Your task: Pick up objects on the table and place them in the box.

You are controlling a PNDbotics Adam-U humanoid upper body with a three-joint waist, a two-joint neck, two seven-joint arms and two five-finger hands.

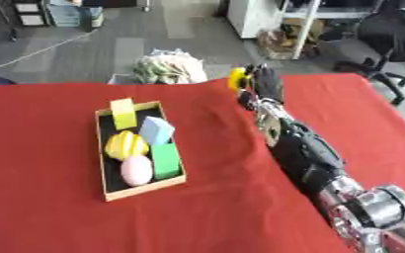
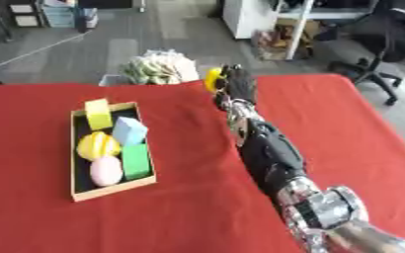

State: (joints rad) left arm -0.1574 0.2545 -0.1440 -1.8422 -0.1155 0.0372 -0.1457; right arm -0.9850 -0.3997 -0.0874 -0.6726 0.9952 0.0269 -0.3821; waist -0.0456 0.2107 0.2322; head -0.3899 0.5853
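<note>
Five pieces already sit in the box [image 1: 107, 193]: yellow block [image 1: 123, 113] at its far end, blue block [image 1: 156, 130], striped yellow ball [image 1: 126, 146], green block [image 1: 164, 160], pink egg [image 1: 136, 170] at its near end.

Red surface [image 1: 42, 217] fills most of the view, box lying left of centre on it. My right arm runs from the lower right corner up past the box's right side to the far edge of the surface. Right robot hand [image 2: 237, 85] is beyond the box's far right corner, well apart from it, fingers curled round a small yellow object [image 2: 212, 79]. Only a yellow sliver shows at the hand's left side; I can't tell its shape, or whether it's lifted off the cloth. Left robot hand isn't in view.

Step in hand, as I read it: carry the yellow object to the box.
- lift straight up first so it doesn't drag on the cloth
- swing left and back toward me, staying high over the box's right wall
- free room looks like the dark patch in the box's far right corner, behind the blue block; aim there
- lower until it's below the rim before letting go, so it can't bounce out.
</note>
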